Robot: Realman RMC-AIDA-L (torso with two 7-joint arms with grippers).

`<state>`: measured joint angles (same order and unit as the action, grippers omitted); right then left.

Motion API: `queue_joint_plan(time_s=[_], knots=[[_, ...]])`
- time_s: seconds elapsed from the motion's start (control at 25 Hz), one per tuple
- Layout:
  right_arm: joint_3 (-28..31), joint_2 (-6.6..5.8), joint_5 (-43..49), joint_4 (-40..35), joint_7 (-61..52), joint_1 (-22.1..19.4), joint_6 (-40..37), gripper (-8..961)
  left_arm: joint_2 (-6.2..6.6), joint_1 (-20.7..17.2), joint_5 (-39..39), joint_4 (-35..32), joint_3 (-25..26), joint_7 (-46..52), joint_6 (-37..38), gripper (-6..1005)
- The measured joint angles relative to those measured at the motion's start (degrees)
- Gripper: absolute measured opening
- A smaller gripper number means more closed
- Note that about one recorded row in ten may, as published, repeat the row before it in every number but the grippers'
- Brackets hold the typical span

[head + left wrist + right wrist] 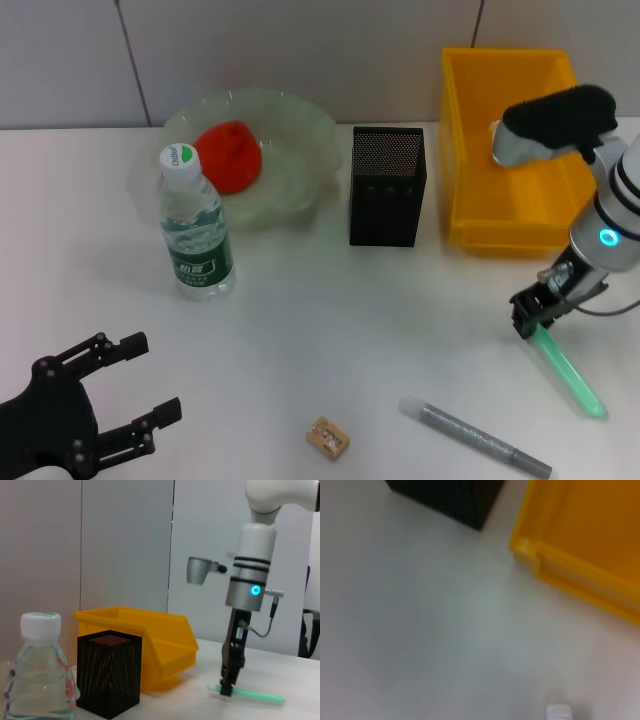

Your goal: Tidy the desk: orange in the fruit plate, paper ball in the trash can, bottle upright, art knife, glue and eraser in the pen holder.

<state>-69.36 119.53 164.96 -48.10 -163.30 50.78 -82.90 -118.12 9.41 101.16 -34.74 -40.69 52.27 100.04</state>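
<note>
While right end effector [532, 318] grips green glue stick [568, 375], left end effector [150, 378] open, eraser [328, 437] head-view only.

Bright, even overhead light gives only faint, soft shadows on the white table [300, 330]. The head view is crisp, while the right wrist view is blurred throughout, the trash can [580, 540] smeared at upper right.

The right gripper [532, 318] covers the green stick's [570, 376] upper end, which is held between its fingers. In the right wrist view, blur leaves only corners of the pen holder [447, 500] and trash can [580, 535], both cut off. At 7 o'clock the left gripper [120, 385] is cropped.
</note>
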Motion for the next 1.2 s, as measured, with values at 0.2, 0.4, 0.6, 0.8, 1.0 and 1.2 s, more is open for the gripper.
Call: queue_joint_plan(time_s=[0.2,0.4,0.6,0.8,1.0,1.2], knots=[[0.01,-0.08,-4.92,-11.48,1.57,-2.94,-3.76,184,0.0,-0.03,-0.07,0.64,0.02,-0.14,-0.06,799],[0.06,-0.26,-13.22,-28.62,4.44,-7.38,-7.87,184,0.0,-0.1,-0.12,0.64,0.06,-0.16,-0.07,799],[0.67,-0.17,-17.4,-39.51,7.49,-10.14,-4.91,190,0.0,-0.25,-0.39,0.79,0.18,-0.22,-0.07,799],[-0.9,-0.05,-22.69,-39.61,15.39,-12.56,7.38,196,0.0,0.02,-0.43,1.96,0.29,-0.29,-0.32,799],[-3.1,-0.16,-29.57,-33.95,23.26,-12.8,19.08,202,-0.07,0.06,-0.51,2.04,0.32,-0.32,-0.43,799],[-5.68,-0.24,-32.33,-28.36,28.4,-11.88,26.95,209,-0.09,0.15,-0.55,2.56,1.04,-0.32,-0.46,799]])
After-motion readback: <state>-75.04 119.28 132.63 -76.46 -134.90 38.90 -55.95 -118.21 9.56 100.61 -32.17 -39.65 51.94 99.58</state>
